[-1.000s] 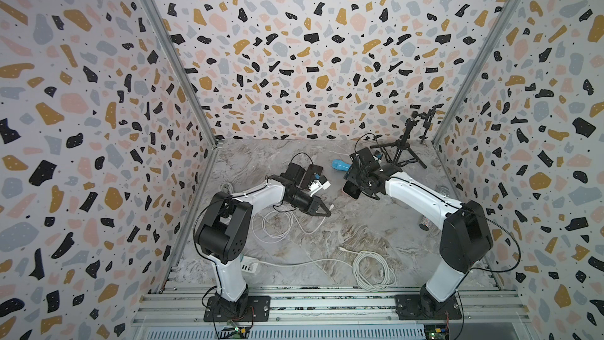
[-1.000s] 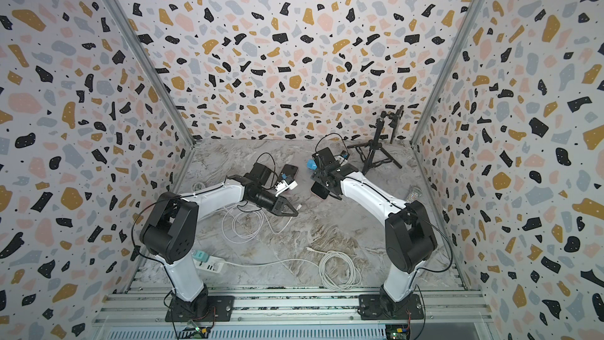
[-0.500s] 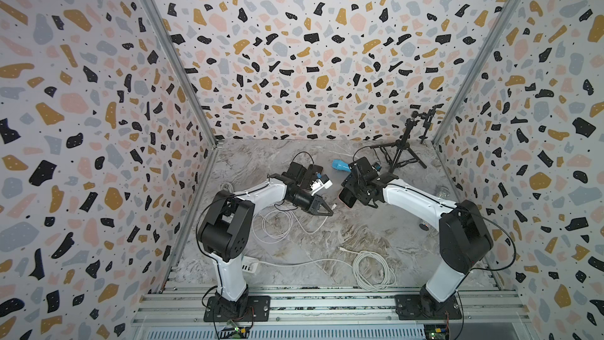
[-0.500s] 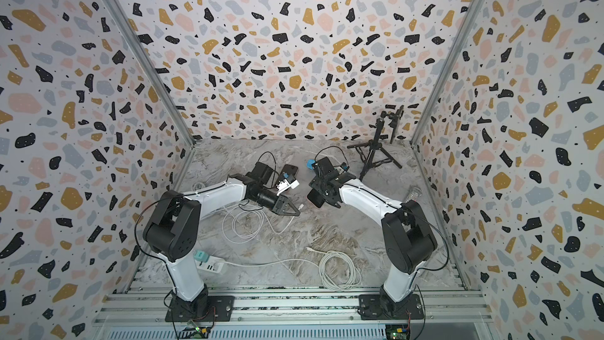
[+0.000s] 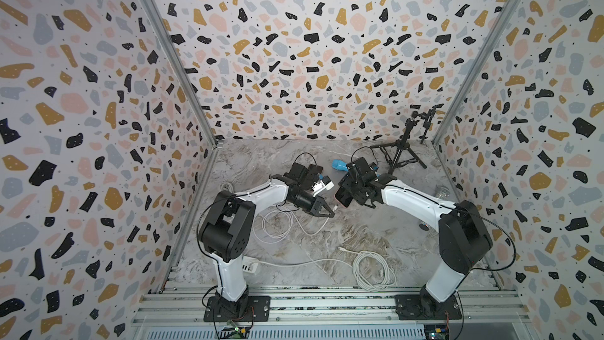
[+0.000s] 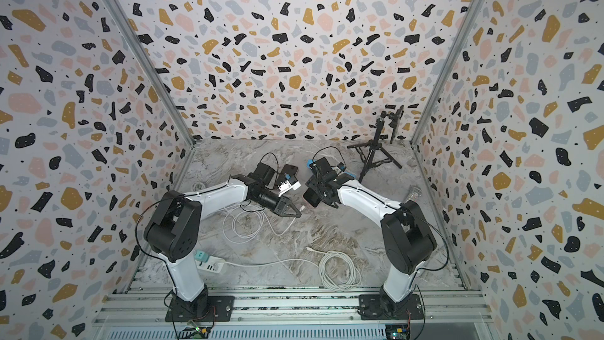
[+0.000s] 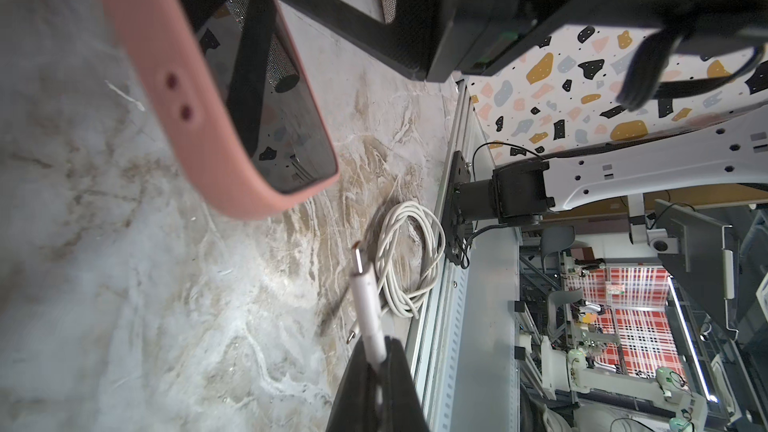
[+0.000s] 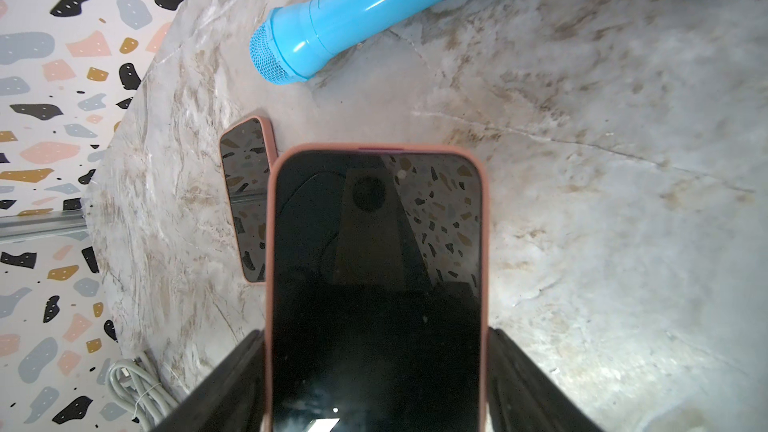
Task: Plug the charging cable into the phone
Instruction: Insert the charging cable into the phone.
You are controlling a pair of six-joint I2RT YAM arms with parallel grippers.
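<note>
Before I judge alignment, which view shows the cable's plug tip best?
The left wrist view: the plug tip juts from the shut left gripper, close and sharp. In both top views it is a tiny white speck; the right wrist view misses it.

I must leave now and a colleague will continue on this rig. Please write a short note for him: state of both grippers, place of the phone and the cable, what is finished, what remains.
Left gripper: shut on the charging cable, plug sticking out.
Right gripper: closed on the pink-cased phone, held above the table.
Done: both items picked up, plug and phone brought close together.
Left: the plug is not yet in the phone; align and insert.
</note>
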